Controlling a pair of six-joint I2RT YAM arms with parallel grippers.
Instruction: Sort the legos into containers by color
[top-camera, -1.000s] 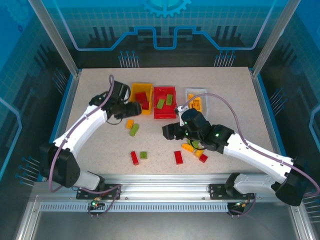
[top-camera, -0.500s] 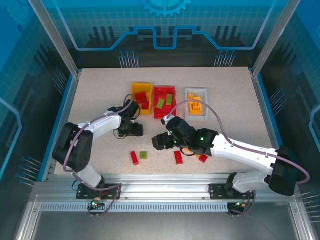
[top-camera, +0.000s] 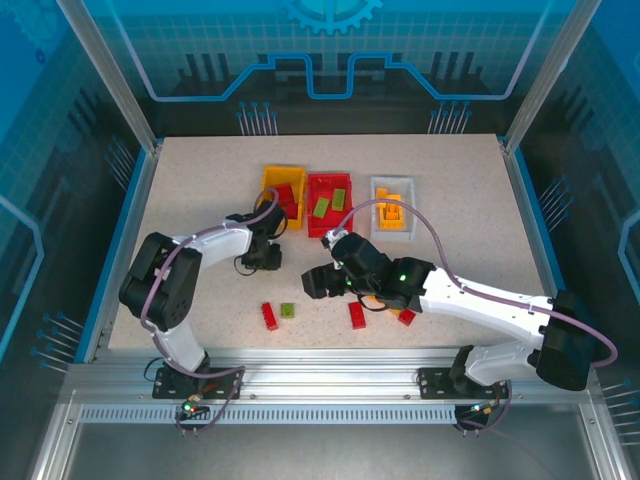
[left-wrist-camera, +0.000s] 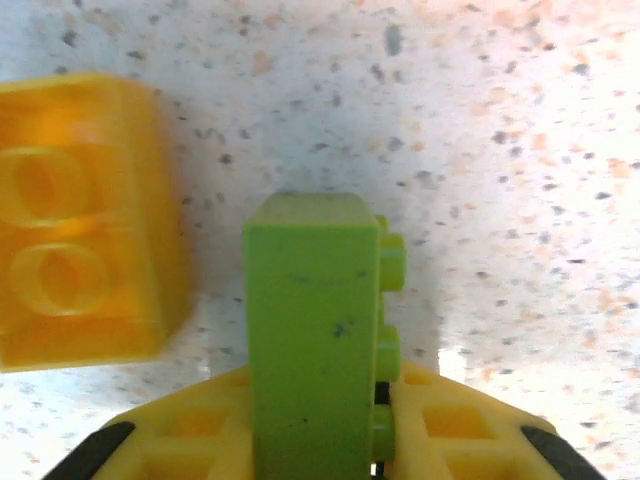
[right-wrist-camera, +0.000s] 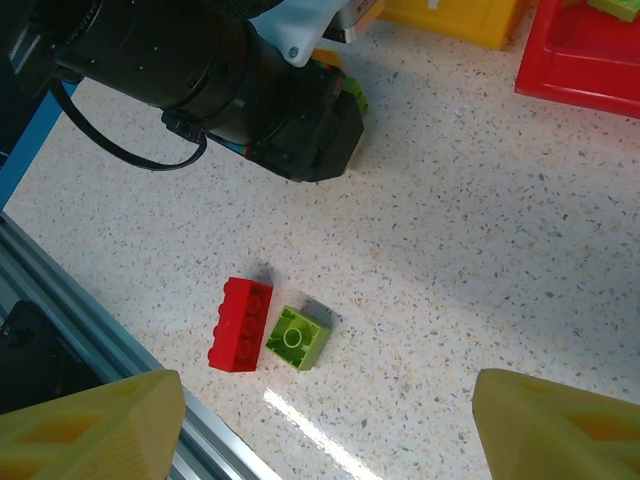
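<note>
From above, the left gripper (top-camera: 265, 255) sits low on the table (top-camera: 200, 200), with the yellow bin (top-camera: 283, 185) just beyond it. The right gripper (top-camera: 318, 283) hangs over the middle of the table.

Left wrist camera: the fingers (left-wrist-camera: 460, 430) squeeze a green lego (left-wrist-camera: 310, 300) — an orange lego (left-wrist-camera: 80, 220) lies just to the left.

Right wrist camera: the fingers (right-wrist-camera: 90, 420) are wide apart and hold nothing — a red lego (right-wrist-camera: 240, 323) and a small green lego (right-wrist-camera: 297, 337) lie side by side just ahead.

I see a green brick (left-wrist-camera: 315, 330) on its side, studs right, pinched by the left gripper (left-wrist-camera: 320, 445), with a yellow brick (left-wrist-camera: 80, 220) just left of it. The yellow bin (top-camera: 283, 170) holds red bricks (top-camera: 288, 196), the red bin (top-camera: 329, 177) green ones (top-camera: 322, 207), the white bin (top-camera: 393, 182) orange ones (top-camera: 390, 213).
</note>
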